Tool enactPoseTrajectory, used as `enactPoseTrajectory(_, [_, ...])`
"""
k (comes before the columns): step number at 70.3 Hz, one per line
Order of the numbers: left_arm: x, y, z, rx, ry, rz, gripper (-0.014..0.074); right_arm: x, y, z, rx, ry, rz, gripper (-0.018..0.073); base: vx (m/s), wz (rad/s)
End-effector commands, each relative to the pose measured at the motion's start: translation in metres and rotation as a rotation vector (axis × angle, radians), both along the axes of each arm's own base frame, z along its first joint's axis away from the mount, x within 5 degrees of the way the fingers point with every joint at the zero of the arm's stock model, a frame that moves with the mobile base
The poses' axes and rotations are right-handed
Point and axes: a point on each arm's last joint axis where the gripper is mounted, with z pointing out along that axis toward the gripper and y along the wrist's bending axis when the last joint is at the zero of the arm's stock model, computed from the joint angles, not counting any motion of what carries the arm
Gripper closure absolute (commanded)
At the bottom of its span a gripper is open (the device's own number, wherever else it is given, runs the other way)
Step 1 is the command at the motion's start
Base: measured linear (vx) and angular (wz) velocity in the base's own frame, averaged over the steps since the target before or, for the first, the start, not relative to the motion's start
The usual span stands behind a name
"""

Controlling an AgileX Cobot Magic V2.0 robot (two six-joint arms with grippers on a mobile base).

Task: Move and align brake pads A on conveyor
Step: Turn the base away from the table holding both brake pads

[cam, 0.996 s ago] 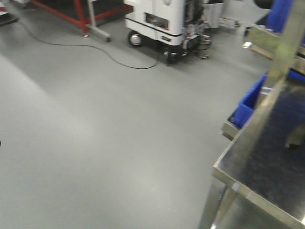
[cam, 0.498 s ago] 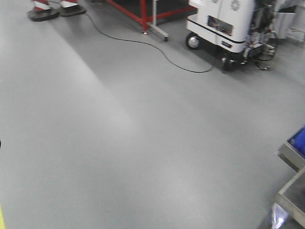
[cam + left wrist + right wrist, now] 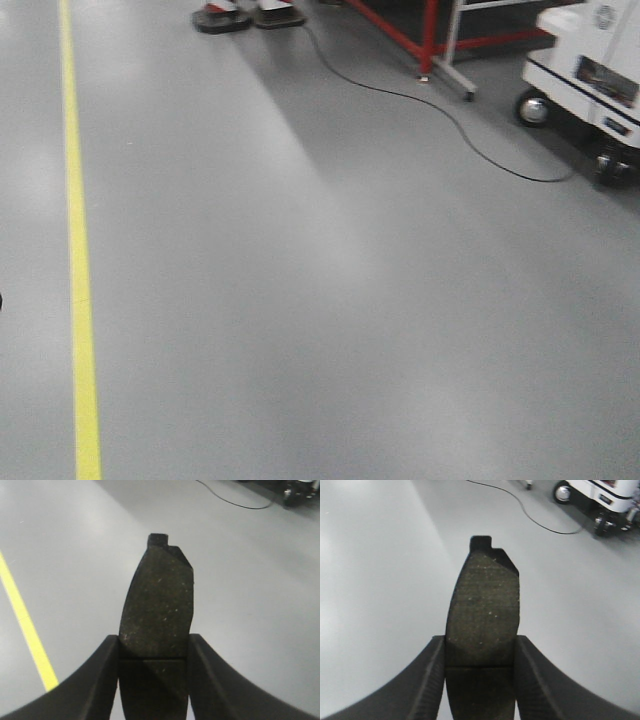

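In the left wrist view a dark grey-brown brake pad point(image 3: 157, 605) with a thin groove across it sticks out forward, and my left gripper point(image 3: 154, 647) is shut on it, one black finger on each side. The right wrist view holds the same picture: a second brake pad point(image 3: 484, 610) clamped in my right gripper point(image 3: 480, 650), which is shut on it. Both pads hang above bare grey floor. The conveyor is out of view. Neither gripper shows in the front view.
Grey floor fills the front view, with a yellow line point(image 3: 78, 260) down its left side. A black cable point(image 3: 450, 115) runs toward a white wheeled machine point(image 3: 590, 75) at the far right. A red frame leg point(image 3: 430, 40) and cone bases point(image 3: 235, 17) stand at the back.
The front view has swung left: the steel table and blue bins left the frame on the right, the white machine slid right, and the yellow line came in on the left.
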Motion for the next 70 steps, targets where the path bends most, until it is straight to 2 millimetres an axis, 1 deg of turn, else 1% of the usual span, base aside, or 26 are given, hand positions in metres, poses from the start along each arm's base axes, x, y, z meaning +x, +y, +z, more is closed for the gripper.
enactPoseTrajectory(1, [0.0043, -0.0008, 0.0170, -0.033, -0.114, 0.007, 0.0450, 0.0037, 0.0001, 0.0168, -0.023, -0.111, 0.011, 0.0563, 0.15, 0.56])
enactPoseTrajectory(41, [0.0042, -0.0008, 0.0169, -0.032, -0.113, 0.007, 0.0450, 0.0037, 0.0001, 0.0169, -0.023, -0.112, 0.011, 0.0563, 0.19, 0.56])
enactPoseTrajectory(55, [0.0042, -0.0008, 0.0169, -0.032, -0.113, 0.007, 0.0450, 0.0037, 0.0001, 0.0169, -0.023, -0.112, 0.011, 0.0563, 0.25, 0.32])
enactPoseTrajectory(70, [0.0042, -0.0008, 0.0169, -0.032, -0.113, 0.007, 0.0450, 0.0037, 0.0000, 0.0169, -0.024, -0.112, 0.011, 0.0563, 0.32, 0.14])
